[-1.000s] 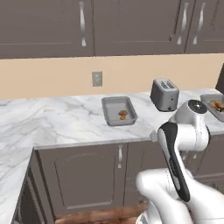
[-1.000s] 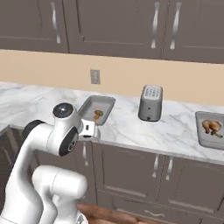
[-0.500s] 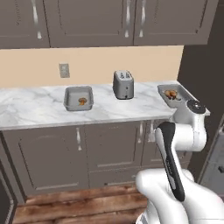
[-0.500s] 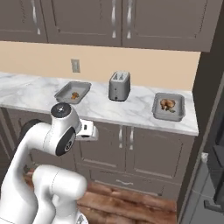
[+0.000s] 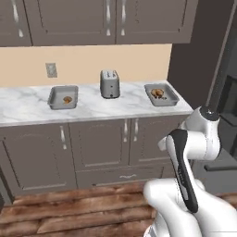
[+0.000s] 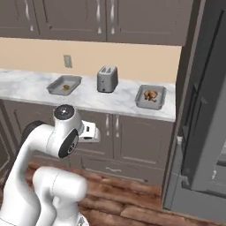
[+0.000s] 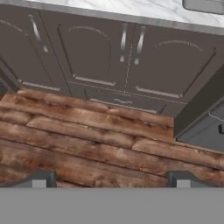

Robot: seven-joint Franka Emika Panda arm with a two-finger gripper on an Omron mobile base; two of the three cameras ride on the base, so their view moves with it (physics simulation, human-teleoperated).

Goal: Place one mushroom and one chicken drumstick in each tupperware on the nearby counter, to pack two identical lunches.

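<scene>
Two grey tupperware trays stand on the white marble counter [image 5: 92, 109]. The left tupperware [image 5: 63, 96] [image 6: 64, 84] holds a small orange-brown piece [image 5: 67, 99]. In the right tupperware [image 5: 161, 94] [image 6: 151, 96] lie brown food pieces [image 6: 150, 95]. They are too small to tell mushroom from chicken drumstick. My gripper [image 7: 111, 180] is open and holds nothing. It is low, well back from the counter, and faces the cabinet doors and the floor. A corner of a tupperware [image 7: 205, 5] shows at the top right of the hand view.
A silver toaster [image 5: 109, 84] [image 6: 107, 78] stands between the trays. Dark cabinet doors [image 7: 92, 57] with silver handles run under the counter. A tall dark fridge [image 6: 207, 110] closes off the right end. Wooden floor [image 7: 87, 140] lies between me and the cabinets.
The base has driven back from the counter and to the right, so both views shifted and the trays look farther away. The gripper has stayed open.
</scene>
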